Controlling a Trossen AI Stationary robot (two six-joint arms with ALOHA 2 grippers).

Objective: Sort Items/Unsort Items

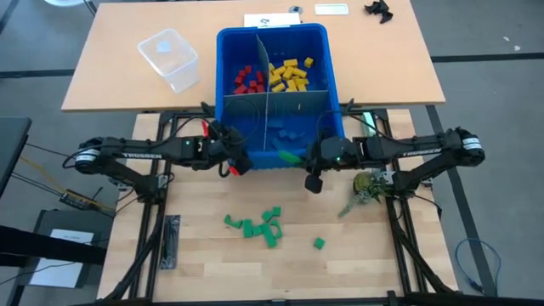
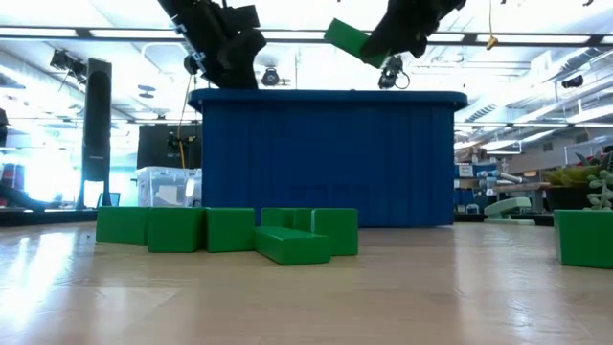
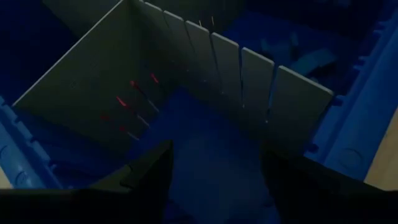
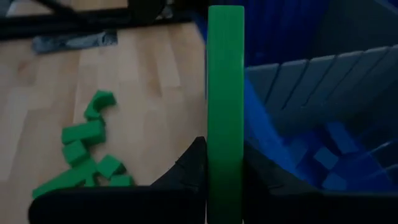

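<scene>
A robotics lab or workshop. The wooden tabletop (image 1: 212, 272) sits in a black metal frame (image 1: 149, 200) with loose cables (image 1: 476, 259) on the floor. Behind it is an open hall with ceiling strip lights (image 2: 536, 38), a dark speaker column (image 2: 98, 120) and cluttered benches (image 2: 512, 206).

A pale wood worktop (image 1: 357, 272) sits on a black frame, and a second, tan table (image 1: 110, 68) butts against its far edge. Grey floor (image 1: 484, 34) shows around both, with cables (image 1: 476, 255) trailing down one side. Level across the worktop, the room behind is a bright open workshop: long ceiling lights (image 2: 536, 38), a tall dark speaker stand (image 2: 98, 125), cluttered benches (image 2: 508, 206) and a leafy plant (image 2: 589, 182) at the edge.
</scene>
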